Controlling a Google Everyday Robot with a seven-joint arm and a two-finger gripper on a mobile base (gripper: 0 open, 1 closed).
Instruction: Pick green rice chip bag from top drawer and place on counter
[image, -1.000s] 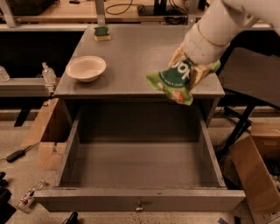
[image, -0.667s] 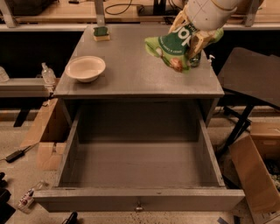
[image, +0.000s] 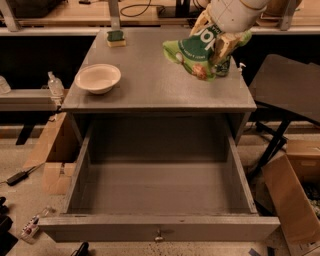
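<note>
One crumpled, glossy green rice chip bag (image: 192, 52) hung pinched in the pale end effector (image: 217, 45) over the right rear of the matte grey desk (image: 160, 87). The shallow, boxy top drawer (image: 160, 229) stood pulled out below.

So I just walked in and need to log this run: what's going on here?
The robot's gripper is shut on the green bag, holding it over the right rear part of the counter. The drawer below stands pulled open, with the bag already out of it. Whether the bag touches the counter yet is unclear. A bowl and a sponge sit on the counter's left side.
</note>
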